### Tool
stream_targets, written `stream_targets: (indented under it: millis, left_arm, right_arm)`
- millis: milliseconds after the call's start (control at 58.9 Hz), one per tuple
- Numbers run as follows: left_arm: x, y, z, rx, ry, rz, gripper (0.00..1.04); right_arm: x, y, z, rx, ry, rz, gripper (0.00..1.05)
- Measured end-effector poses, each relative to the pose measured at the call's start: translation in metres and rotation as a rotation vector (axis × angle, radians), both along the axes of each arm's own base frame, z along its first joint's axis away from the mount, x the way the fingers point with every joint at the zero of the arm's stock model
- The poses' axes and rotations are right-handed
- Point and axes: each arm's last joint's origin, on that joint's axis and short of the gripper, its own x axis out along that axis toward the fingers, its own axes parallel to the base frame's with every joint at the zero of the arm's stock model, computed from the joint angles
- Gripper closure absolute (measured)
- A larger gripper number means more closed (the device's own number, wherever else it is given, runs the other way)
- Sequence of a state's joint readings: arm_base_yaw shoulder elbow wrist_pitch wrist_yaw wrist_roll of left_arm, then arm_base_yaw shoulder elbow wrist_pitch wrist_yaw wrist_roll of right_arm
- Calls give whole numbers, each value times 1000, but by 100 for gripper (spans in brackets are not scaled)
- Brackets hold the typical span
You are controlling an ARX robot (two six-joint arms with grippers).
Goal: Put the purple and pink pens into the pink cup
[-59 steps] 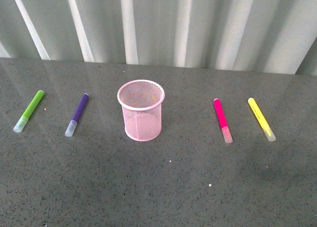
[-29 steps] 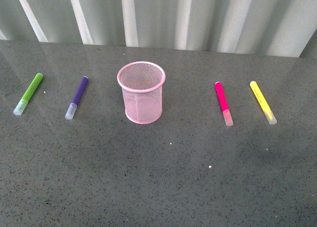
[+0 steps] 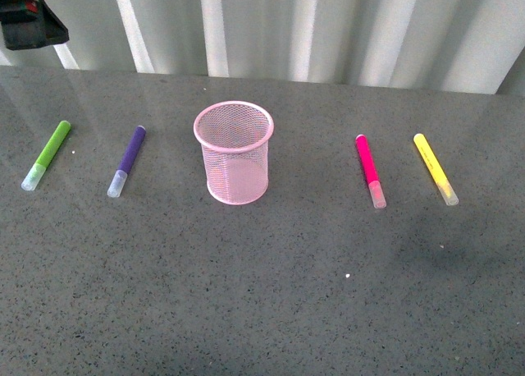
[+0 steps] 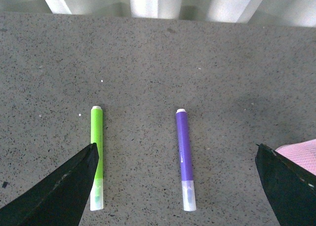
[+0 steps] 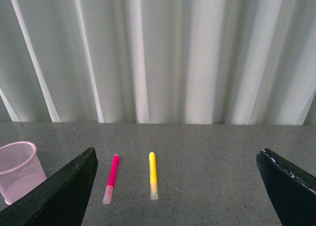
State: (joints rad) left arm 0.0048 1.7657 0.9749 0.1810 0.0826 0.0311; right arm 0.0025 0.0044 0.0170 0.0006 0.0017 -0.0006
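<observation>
The pink cup (image 3: 234, 154) stands upright and empty mid-table. The purple pen (image 3: 128, 160) lies to its left and the pink pen (image 3: 369, 169) to its right, both flat with their clear caps toward me. My left gripper (image 4: 176, 149) hangs open above the table. The purple pen (image 4: 184, 154) lies below it, between the jaws, untouched. A corner of the cup (image 4: 301, 149) shows by one finger. My right gripper (image 5: 176, 152) is open and held high, with the pink pen (image 5: 111, 176) and the cup (image 5: 17, 169) ahead of it.
A lime green marker (image 3: 47, 153) lies at the far left and a yellow marker (image 3: 435, 168) at the far right. A dark part of my left arm (image 3: 29, 19) shows at the top left corner. A corrugated white wall (image 3: 328, 31) closes the table's far edge.
The front view tilted, so everything sits higher in frame than at first. A dark part of my left arm has come into the top left corner. Pens and cup have not moved.
</observation>
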Motion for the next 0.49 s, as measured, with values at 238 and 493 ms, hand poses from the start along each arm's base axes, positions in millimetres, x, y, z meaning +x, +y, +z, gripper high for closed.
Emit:
stream_targets:
  millis: [238, 493]
  left_arm:
    - [25, -8, -29, 47, 118, -28, 7]
    - [35, -25, -38, 53, 156, -91, 7]
  right_arm:
    - [0, 0, 0, 0, 0, 0, 7]
    - [0, 0, 0, 0, 0, 0, 7]
